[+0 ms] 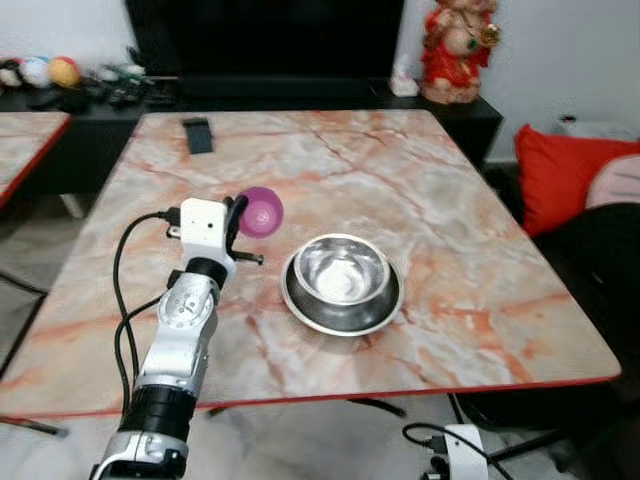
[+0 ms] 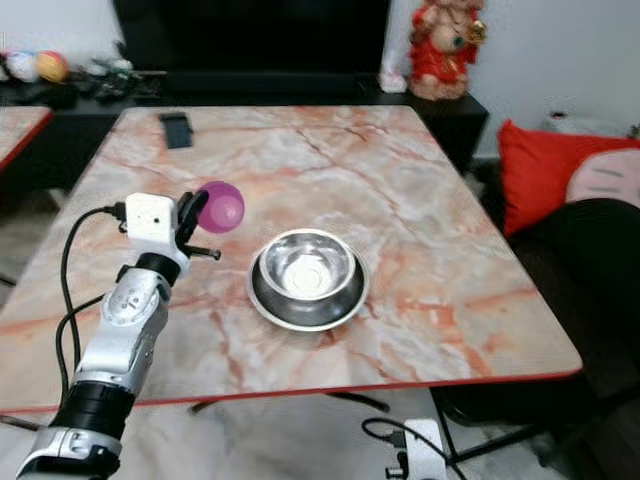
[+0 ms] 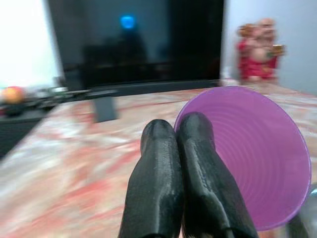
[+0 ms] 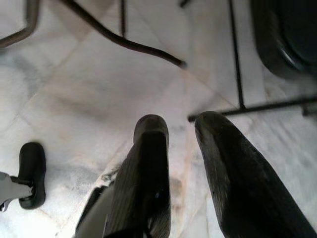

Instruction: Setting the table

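The left gripper [image 1: 240,212] is over the marble table [image 1: 430,190], inward from the table's left edge and about midway between its near and far edges. Its two black fingers [image 3: 198,163] are pressed together on the rim of a purple plastic cup [image 1: 260,211], one apparently inside the wall and one outside. The cup is held tipped on its side, so its long axis runs roughly level and its open mouth faces back toward the wrist camera, the ribbed inside plainly visible. Its wall hangs well above the tabletop.

To the right of the cup, and a little nearer the table's near edge, a steel bowl [image 1: 342,282] stands upright on the marble, close to the cup but apart from it. The coming move likely turns on this: the cup must be brought upright and set on bare marble just beside the bowl, on its left or far side, without striking the rim. The left arm, already holding the cup, is much the nearer one.

Near the table's far left corner lies a dark phone [image 1: 198,134], well apart from both.

The right gripper [image 4: 181,134] hangs idle below the near edge, fingers slightly parted and holding nothing, pointing at the pale tiled floor [image 4: 89,99].
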You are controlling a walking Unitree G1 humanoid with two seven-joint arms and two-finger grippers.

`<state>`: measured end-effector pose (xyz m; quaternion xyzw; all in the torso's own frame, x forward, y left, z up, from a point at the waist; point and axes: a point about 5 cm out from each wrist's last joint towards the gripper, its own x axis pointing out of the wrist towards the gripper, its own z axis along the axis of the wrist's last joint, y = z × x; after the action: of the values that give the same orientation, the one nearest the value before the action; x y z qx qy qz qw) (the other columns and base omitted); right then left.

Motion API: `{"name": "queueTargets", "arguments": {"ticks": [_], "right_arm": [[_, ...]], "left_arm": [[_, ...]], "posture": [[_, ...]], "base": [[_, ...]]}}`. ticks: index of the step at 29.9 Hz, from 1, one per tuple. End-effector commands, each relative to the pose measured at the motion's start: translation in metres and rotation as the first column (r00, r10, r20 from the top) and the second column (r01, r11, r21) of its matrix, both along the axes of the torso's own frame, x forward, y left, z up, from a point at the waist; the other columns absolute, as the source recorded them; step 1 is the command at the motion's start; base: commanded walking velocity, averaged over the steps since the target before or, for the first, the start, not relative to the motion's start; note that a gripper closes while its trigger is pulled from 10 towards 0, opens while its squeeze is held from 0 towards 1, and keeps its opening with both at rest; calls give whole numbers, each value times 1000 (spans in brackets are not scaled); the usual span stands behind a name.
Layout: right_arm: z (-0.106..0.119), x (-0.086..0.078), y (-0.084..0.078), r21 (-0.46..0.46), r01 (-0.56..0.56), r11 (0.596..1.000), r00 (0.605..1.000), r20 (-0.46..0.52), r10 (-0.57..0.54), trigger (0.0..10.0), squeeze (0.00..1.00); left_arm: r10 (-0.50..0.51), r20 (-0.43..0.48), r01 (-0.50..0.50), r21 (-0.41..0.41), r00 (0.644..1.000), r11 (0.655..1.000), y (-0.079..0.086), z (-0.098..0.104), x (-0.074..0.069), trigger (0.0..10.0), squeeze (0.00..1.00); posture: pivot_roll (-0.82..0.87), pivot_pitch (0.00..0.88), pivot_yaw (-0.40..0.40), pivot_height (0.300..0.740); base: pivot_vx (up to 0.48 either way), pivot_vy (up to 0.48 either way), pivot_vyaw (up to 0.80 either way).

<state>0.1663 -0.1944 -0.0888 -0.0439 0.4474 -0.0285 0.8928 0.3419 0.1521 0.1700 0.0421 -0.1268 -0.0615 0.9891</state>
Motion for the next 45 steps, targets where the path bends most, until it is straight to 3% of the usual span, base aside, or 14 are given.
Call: {"name": "queueTargets", "arguments": {"ticks": [1,11,23,45], "right_arm": [[2,5,1,-1,-8,1000,1000,20,8,10000,0],[2,5,1,2,7,1000,1000,17,-7,10000,0],[2,4,0,-1,7,1000,1000,13,-7,10000,0],[2,4,0,-2,-1,1000,1000,11,1,10000,0]], "left_arm": [[9,17,-9,-3,1000,1000,2,6,1,10000,0],[5,15,-6,10,1000,1000,1,6,2,10000,0],[5,14,-5,17,1000,1000,2,5,2,10000,0],[40,11,-40,53,999,998,20,7,5,10000,0]], "posture": [[65,0,-42,731],[64,0,-42,731],[64,0,-43,731],[64,0,-48,731]], "base": [[0,0,550],[0,0,55],[0,-265,0],[0,-278,0]]}}
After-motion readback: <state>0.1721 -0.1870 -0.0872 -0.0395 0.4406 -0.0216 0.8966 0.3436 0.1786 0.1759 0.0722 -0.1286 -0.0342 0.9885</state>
